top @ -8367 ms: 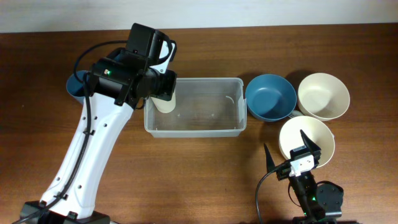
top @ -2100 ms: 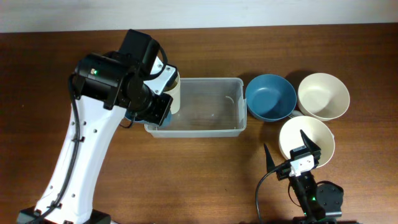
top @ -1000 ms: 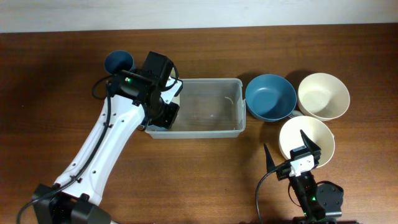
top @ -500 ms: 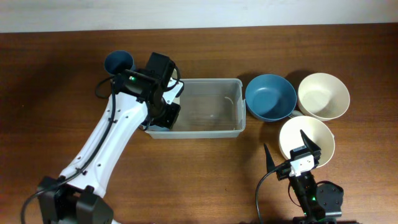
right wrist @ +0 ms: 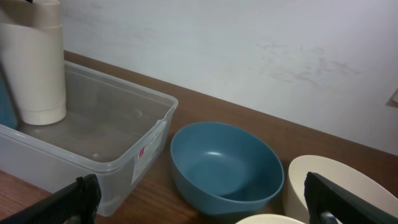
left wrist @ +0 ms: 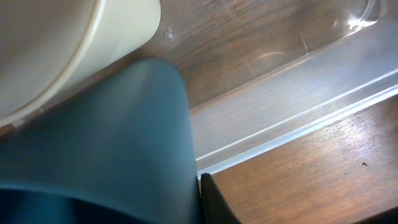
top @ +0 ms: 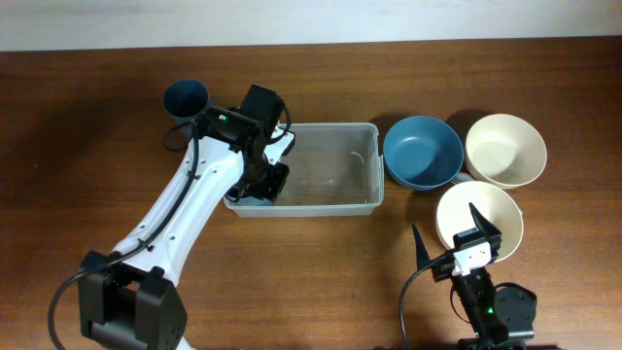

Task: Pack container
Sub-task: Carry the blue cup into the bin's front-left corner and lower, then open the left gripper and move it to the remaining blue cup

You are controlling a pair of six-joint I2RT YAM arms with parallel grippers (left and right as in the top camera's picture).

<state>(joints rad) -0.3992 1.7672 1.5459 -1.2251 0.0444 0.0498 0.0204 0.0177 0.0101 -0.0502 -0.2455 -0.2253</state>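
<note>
1. Reaching across the wooden table (top: 311, 282), the left arm ends at the left end of the container (top: 330, 207), a clear plastic bin lying lengthwise near the middle of the table.
2. The left gripper (top: 262, 182) is just above that end with its fingers pressed together, pinching a blue cup (left wrist: 106, 155). The cup fills the lower left of the left wrist view.
3. A cream cup (right wrist: 40, 68) stands upright on the container floor at the same end, just beside the blue cup. The two crowd that corner, and the rest of the floor is bare.
4. From overhead, the left arm and its wrist hide the container's left end and most of both cups.
5. A second blue cup (top: 185, 97) stands mouth up on the table, outside the container and beyond its far left corner.
6. A blue bowl (top: 423, 151) sits just beside the container's right end. A far cream bowl (top: 505, 149) sits to its right.
7. A near cream bowl (top: 486, 199) sits in front of those two bowls, close against them.
8. The right gripper (top: 450, 233) is at the table's front edge, well apart from the container. Its fingers are spread wide and hold nothing, and one fingertip overlaps the near cream bowl as seen from above.
</note>
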